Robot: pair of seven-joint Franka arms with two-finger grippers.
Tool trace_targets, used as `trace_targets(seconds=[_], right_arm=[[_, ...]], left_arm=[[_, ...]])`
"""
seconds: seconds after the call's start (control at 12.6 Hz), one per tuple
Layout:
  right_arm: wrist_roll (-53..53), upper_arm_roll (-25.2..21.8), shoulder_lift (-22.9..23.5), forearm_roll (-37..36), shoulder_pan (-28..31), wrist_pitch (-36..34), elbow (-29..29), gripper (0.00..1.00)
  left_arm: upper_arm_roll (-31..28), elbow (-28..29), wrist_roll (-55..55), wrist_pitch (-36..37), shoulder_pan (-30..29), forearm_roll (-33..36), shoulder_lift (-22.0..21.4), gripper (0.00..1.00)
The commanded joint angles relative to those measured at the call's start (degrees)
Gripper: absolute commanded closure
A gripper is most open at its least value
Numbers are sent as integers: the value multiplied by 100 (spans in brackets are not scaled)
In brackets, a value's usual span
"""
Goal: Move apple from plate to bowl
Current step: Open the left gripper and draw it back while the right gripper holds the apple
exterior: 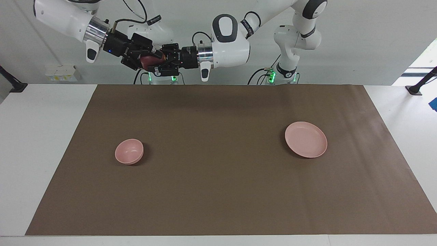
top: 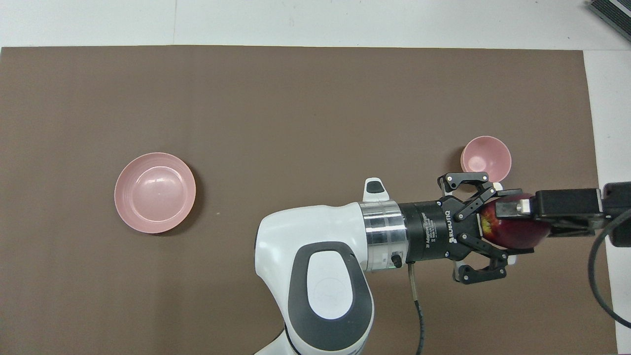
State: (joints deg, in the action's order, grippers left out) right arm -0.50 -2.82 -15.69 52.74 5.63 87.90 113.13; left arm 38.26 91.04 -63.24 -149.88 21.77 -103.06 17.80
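Between both grippers, the apple (exterior: 147, 62)

Only two things stand on the brown mat (exterior: 218, 191): the bowl (exterior: 129, 151) toward the right arm's end and the plate (exterior: 306, 139) toward the left arm's end, well apart. Between them the mat is bare. Both grippers, the left gripper (exterior: 160, 62) and the right gripper (exterior: 141, 58), crowd together high up around the apple (exterior: 147, 61), over the bowl's side of the mat.

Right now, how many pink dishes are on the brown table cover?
2: a small deep pale pink bowl toward the right arm's end, and a wider flat pale pink plate toward the left arm's end. Both sit empty.
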Motion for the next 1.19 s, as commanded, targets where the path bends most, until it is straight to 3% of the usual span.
trace_targets(seconds=[0.0,0.16,0.24,0.32,0.4,0.48,0.79,0.87,0.95,1.11], right_arm=[[77,27,-75,52,26,-158,16,0],[76,27,-84,52,96,-308,16,0],[7,27,-84,52,97,-317,16,19],[-307,27,-66,52,88,-317,-10,52],[-493,35,-49,52,36,-308,-28,91],[-547,44,-49,43,26,-273,-28,100],[-539,62,-40,34,26,-256,-37,100],[-539,62,-31,17,26,-256,-45,100],[-539,62,-22,-18,26,-256,-63,100],[-530,62,-13,-71,17,-247,-72,100]], left_arm=[[-21,-25,-4,20,134,-109,13,100],[-21,-17,-13,20,134,-109,4,100],[-21,-17,-13,20,134,-109,4,100],[-12,-17,-13,20,134,-109,4,100],[5,-17,-4,20,161,-118,-5,100],[6,-8,-4,20,161,-118,-5,100],[14,-8,-4,-15,170,-118,-22,100],[14,-8,5,-50,231,-83,-22,82],[14,-8,13,-76,275,-40,-31,1],[-12,-8,-30,-85,205,-13,-40,0]])
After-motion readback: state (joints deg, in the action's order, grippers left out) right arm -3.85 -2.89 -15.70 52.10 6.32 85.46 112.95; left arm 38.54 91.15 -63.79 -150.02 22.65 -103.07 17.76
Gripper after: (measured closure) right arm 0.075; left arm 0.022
